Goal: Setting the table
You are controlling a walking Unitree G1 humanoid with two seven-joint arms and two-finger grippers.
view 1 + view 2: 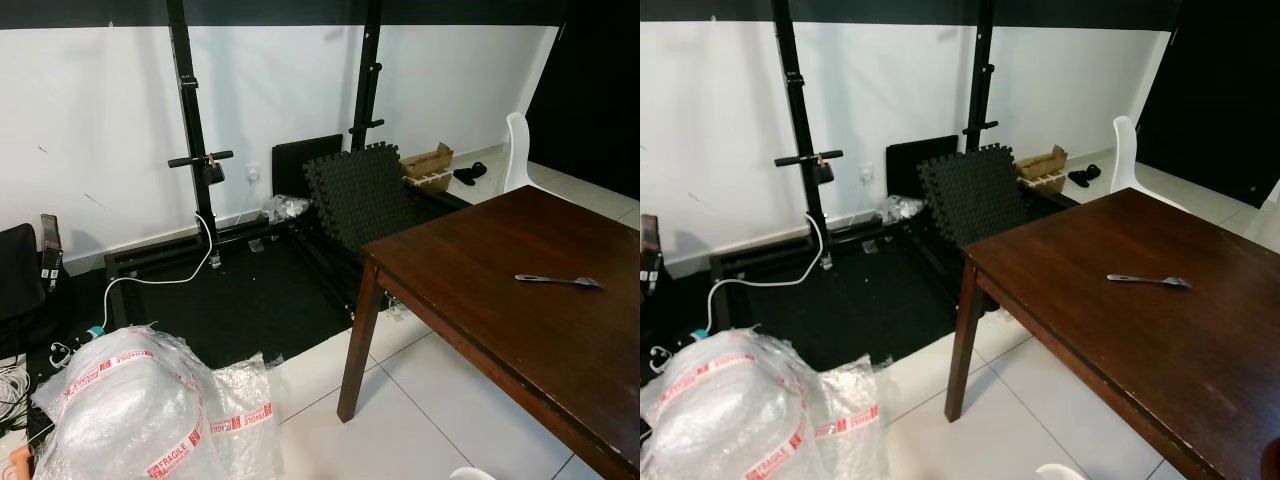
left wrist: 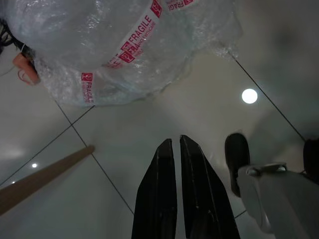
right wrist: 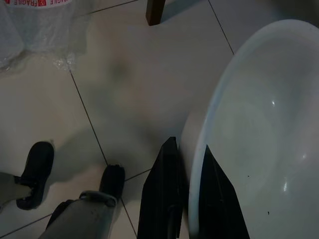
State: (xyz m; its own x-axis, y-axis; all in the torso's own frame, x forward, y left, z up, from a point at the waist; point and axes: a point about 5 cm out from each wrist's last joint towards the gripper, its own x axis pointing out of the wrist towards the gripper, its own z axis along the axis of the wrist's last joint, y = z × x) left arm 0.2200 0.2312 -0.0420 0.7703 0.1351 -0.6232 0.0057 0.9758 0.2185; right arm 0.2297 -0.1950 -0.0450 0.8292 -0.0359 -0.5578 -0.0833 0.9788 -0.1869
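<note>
- A white bowl (image 3: pixel 259 134) is held at its rim by the right tool (image 3: pixel 188 164).
- The left tool (image 2: pixel 175 149) is seen narrowed, holding nothing, over floor.
- A fork (image 1: pixel 558 281) lies on the tabletop (image 1: pixel 480 260).

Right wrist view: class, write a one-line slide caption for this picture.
Right gripper pinches the rim of a white bowl, held above the tiled floor beside the robot's feet.

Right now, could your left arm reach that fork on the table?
Probably not yet. The left gripper hangs low over the floor tiles beside the bubble wrap, fingers together, while the fork lies well in on the table, over toward my right side.
</note>
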